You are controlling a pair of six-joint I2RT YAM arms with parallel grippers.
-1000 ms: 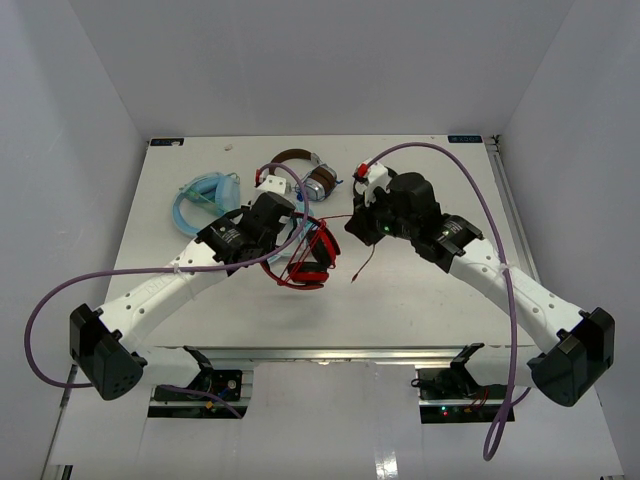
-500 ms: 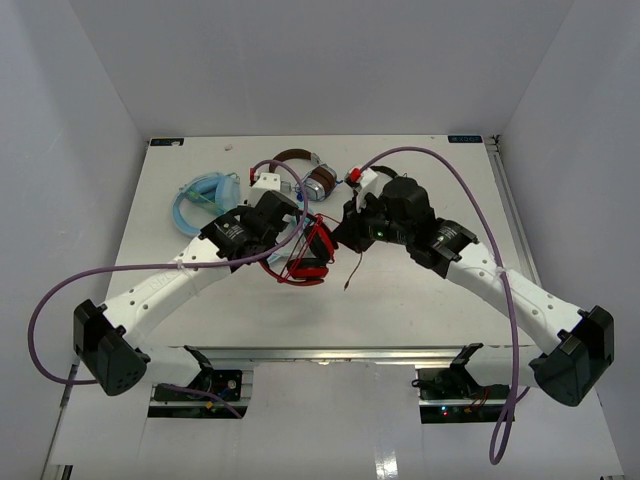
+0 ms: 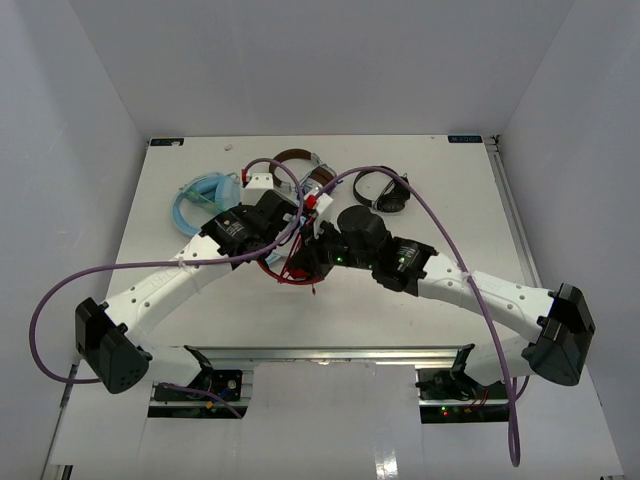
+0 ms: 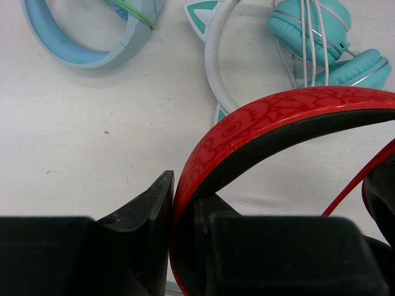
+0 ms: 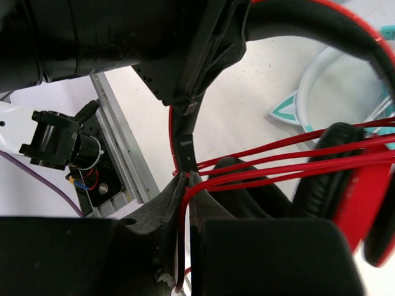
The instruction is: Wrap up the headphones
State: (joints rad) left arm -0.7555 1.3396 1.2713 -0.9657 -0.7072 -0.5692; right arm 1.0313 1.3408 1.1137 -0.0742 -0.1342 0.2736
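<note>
The red headphones [image 3: 285, 272] hang just above the table's middle, and my left gripper [image 3: 282, 233] is shut on their headband [image 4: 271, 117]. In the left wrist view the red and black band runs up from between the jaws [image 4: 183, 197]. My right gripper [image 3: 308, 258] is pressed close against the headphones from the right. It is shut on the thin red cable [image 5: 185, 228], pinched at the jaw tips [image 5: 187, 180]. Several cable strands [image 5: 296, 161] run across the black ear pads [image 5: 321, 179] toward the red ear cup [image 5: 364, 203].
Light blue headphones [image 3: 203, 196] lie at the back left. Brown-banded headphones [image 3: 298, 158] and small black headphones [image 3: 383, 190] lie behind the arms. White and teal cat-ear headphones [image 4: 308, 37] rest on the table under the red band. Purple arm cables loop overhead.
My right arm has swung left to the red headphones with the cable in its jaws, uncovering the small black headphones behind it. My left gripper still grips the headband and has barely moved.
</note>
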